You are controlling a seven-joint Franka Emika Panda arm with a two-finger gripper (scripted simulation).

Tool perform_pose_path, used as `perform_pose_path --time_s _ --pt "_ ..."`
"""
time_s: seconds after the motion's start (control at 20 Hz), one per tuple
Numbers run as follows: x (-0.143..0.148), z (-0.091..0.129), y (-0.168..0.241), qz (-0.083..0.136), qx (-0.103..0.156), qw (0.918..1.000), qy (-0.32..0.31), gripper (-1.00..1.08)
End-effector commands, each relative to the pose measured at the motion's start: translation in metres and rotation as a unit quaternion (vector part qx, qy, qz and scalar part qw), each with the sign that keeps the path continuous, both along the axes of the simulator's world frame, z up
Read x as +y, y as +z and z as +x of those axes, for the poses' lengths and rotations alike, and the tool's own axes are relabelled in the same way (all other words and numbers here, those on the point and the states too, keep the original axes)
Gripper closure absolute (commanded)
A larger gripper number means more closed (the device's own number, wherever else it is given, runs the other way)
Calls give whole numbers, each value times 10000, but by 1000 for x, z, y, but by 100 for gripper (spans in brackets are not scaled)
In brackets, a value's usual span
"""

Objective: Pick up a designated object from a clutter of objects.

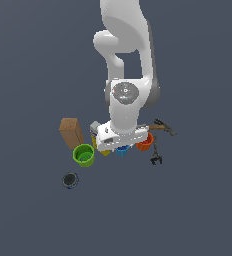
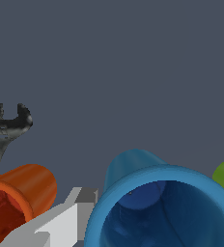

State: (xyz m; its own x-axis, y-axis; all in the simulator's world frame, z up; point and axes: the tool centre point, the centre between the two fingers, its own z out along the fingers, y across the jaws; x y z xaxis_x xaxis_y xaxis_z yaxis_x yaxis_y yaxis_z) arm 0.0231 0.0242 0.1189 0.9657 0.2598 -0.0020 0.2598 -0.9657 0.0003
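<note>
Sitting under the gripper (image 1: 119,144): small blue cup (image 2: 157,207), upright, mouth open, btwn orange cup (image 2: 17,202) and yellow-blue box (image 1: 99,137). One grey finger (image 2: 61,224) just beside cup's rim; grip state can't tell. Nearby: green cup (image 1: 84,155), brown block (image 1: 71,132), hammer (image 1: 164,128), dark wrench (image 2: 7,130), dark disc (image 1: 70,180) apart.

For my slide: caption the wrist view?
Wrist camera close over the blue cup, orange cup and dark wrench alongside.
</note>
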Motion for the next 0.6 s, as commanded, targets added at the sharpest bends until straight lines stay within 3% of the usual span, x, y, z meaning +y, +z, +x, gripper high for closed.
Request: perform_pose_path --time_s 0.0,0.55 --pt "9 -7 23 -1 -10 10000 3 108" --pt "50 -40 137 -5 -10 10000 4 108"
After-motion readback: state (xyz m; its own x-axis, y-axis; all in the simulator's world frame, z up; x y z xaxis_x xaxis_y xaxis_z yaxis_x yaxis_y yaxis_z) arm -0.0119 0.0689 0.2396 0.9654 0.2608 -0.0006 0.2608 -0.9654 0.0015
